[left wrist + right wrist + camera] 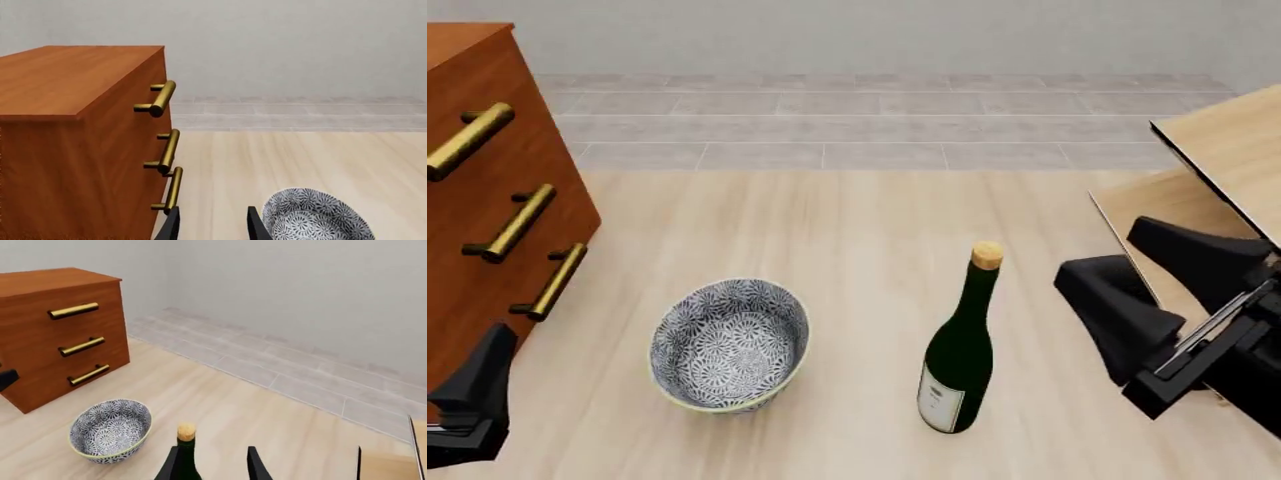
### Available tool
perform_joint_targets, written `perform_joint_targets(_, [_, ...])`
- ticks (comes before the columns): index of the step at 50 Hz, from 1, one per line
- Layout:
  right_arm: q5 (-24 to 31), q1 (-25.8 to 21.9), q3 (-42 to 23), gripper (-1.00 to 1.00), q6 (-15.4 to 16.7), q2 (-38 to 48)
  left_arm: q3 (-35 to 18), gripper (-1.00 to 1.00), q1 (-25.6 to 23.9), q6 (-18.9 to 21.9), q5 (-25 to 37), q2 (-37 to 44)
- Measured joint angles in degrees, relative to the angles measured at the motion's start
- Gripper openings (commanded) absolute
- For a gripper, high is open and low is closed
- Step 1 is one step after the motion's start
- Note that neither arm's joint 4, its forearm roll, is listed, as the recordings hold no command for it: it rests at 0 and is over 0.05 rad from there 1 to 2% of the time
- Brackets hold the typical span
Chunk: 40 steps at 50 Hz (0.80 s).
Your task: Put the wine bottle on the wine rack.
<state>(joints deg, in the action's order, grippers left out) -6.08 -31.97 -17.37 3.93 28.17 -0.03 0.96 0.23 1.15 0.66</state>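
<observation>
The wine bottle, dark green with a tan cork and a white label, stands upright on the table right of centre. Its neck and cork show just ahead of the fingers in the right wrist view. My right gripper is open, to the right of the bottle and apart from it. The wine rack, slanted tan boards with dark edges, sits at the right edge behind that gripper; a corner of it shows in the right wrist view. My left gripper is open and empty near the front left.
A blue-and-white patterned bowl stands left of the bottle, close to the left gripper. A reddish-brown drawer cabinet with brass handles fills the left side. A grey tiled floor strip and wall lie beyond the table.
</observation>
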Motion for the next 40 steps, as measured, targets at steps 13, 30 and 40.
perform_joint_targets(13, [-2.6,-1.7,0.3,1.0,0.1,3.5,0.0,1.0,-0.1,0.0,0.3,-0.2])
perform_joint_targets(30, [-7.8,-3.4,0.5,1.0,0.2,9.0,0.0,1.0,-0.4,-0.1,0.9,-0.4])
perform_joint_targets(40, [-10.8,-4.4,0.4,1.0,0.0,12.2,0.0,1.0,-0.5,-0.2,1.3,-0.4])
